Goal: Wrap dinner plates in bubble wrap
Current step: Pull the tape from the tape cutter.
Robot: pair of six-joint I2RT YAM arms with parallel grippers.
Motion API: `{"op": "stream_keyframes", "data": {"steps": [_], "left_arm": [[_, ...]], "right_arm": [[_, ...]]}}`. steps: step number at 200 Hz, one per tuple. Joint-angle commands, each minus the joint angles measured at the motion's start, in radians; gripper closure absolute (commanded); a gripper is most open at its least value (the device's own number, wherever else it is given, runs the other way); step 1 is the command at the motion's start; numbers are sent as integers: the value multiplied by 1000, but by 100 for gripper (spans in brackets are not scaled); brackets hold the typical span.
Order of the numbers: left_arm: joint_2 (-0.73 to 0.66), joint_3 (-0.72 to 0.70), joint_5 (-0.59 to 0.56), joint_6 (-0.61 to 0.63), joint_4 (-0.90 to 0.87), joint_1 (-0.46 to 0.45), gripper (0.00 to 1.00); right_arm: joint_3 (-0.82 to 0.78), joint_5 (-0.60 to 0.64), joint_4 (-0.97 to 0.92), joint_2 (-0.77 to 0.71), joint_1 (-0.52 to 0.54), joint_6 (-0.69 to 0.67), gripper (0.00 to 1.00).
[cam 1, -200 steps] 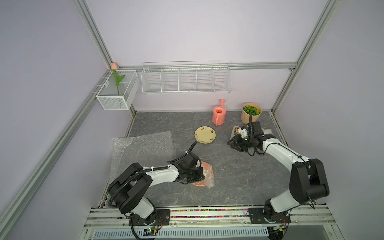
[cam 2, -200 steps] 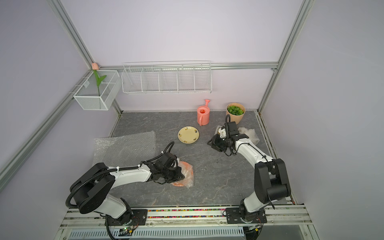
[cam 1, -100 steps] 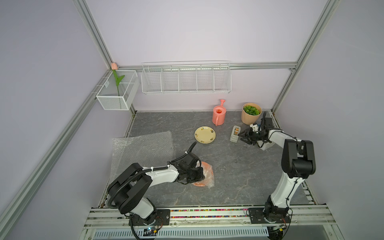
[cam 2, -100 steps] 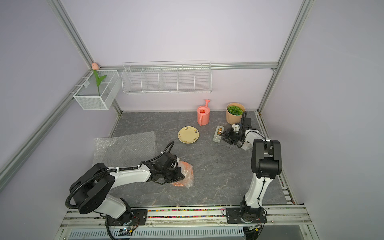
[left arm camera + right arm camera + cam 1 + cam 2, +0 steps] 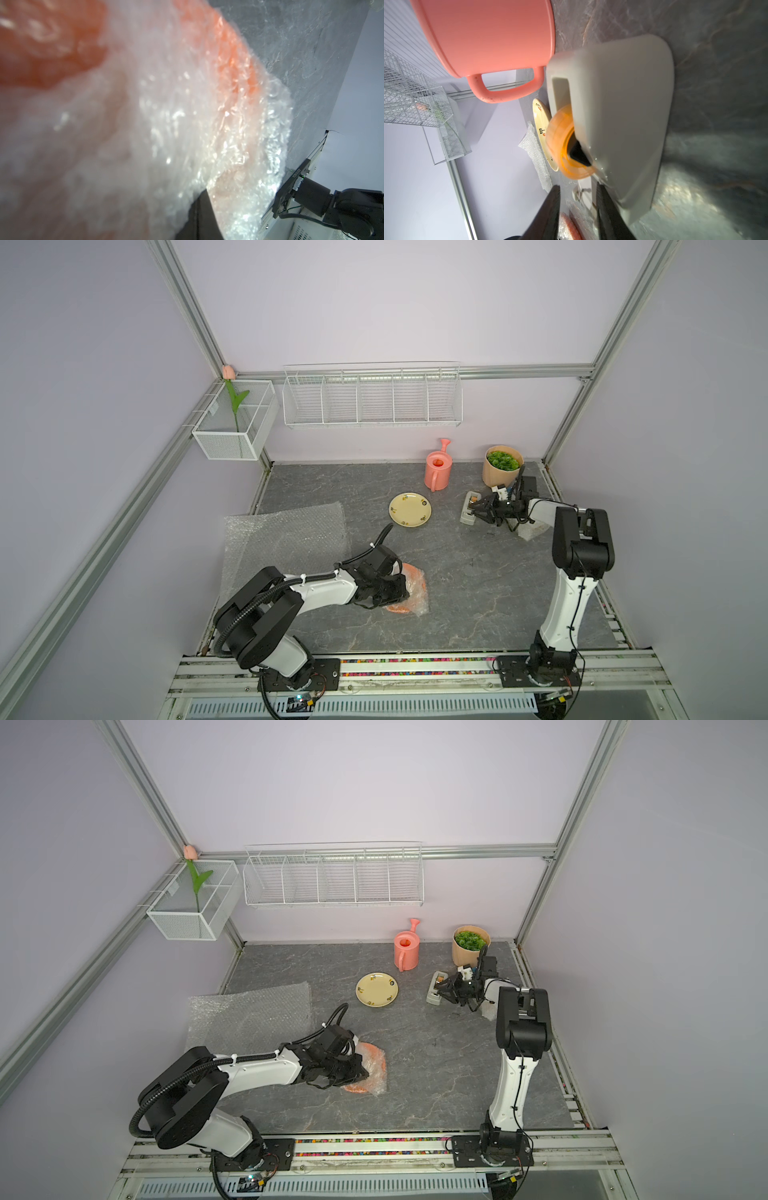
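The left tool (image 5: 404,593), clenched, rests on the orange plate (image 5: 417,578) bundled in bubble wrap (image 5: 420,605) on the tabletop (image 5: 478,593); the right tool (image 5: 477,512), jaws apart, is at the tape dispenser (image 5: 466,517).

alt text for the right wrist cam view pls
A pale grey tape dispenser holding an amber tape roll fills the view, lying on the grey marbled table, with the right gripper open just short of its near end. Beyond it are a pink watering can, a yellow plate and a bubble wrap sheet.

no legible text, labels or numbers
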Motion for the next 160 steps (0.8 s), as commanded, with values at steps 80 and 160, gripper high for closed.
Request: {"op": "stream_keyframes", "data": {"steps": [80, 160], "left_arm": [[16, -62, -55, 9, -182, -5, 100], [-1, -67, -63, 7, -191, -5, 100]], "right_arm": [[-63, -32, 183, 22, 6, 143, 92], [-83, -59, 133, -137, 28, 160, 93]]}}
